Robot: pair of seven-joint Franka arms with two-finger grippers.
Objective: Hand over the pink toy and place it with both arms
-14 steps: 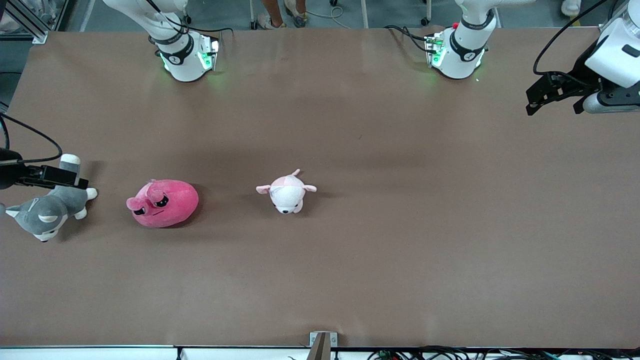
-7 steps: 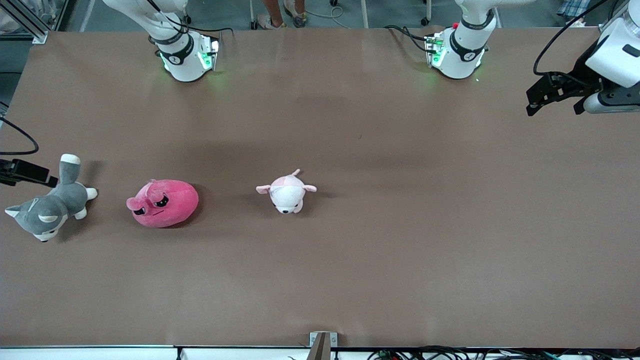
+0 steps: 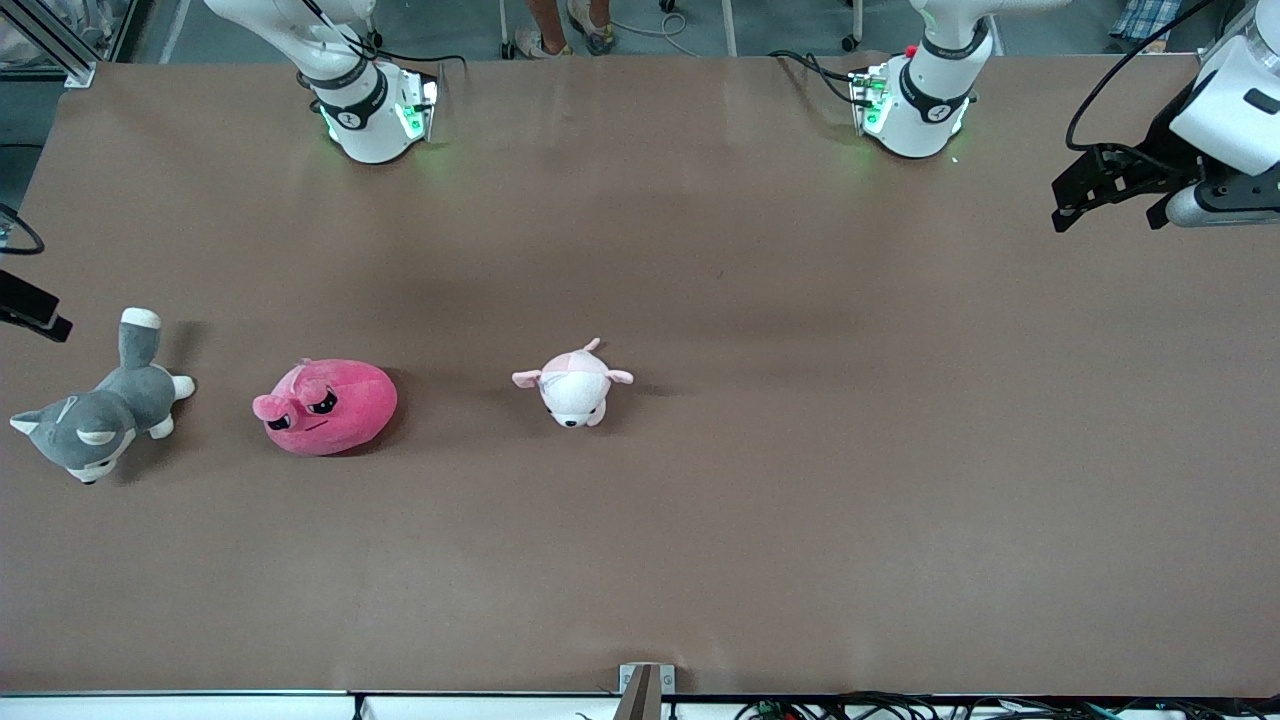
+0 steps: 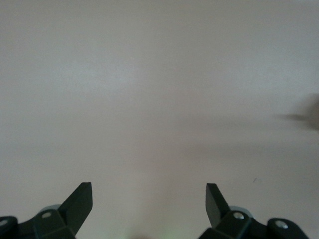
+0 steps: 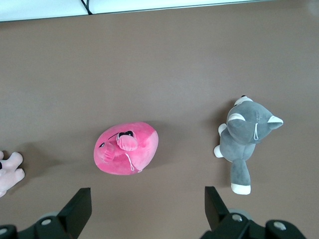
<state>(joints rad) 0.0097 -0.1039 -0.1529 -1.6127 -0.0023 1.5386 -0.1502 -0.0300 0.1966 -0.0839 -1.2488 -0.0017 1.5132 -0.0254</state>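
The pink toy (image 3: pixel 325 406), a hot-pink round plush with dark angry eyes, lies on the brown table toward the right arm's end. It also shows in the right wrist view (image 5: pixel 127 148). My right gripper (image 5: pixel 148 206) is open and empty, high over the table. It looks down on the pink toy and the husky and touches neither. In the front view only a black part of it (image 3: pixel 32 310) shows at the edge. My left gripper (image 3: pixel 1105 205) is open and empty, held over the left arm's end of the table, and waits. Its wrist view (image 4: pixel 149 199) shows only bare table.
A grey-and-white husky plush (image 3: pixel 95 420) lies beside the pink toy, at the right arm's end, and shows in the right wrist view (image 5: pixel 244 142). A pale pink-and-white plush (image 3: pixel 573 385) lies beside the pink toy toward the table's middle. The table's front edge (image 5: pixel 159 11) shows in the right wrist view.
My right gripper has drawn away from over the husky's tail toward the table's end, nearly leaving the front view. The toys and the left arm have not moved.
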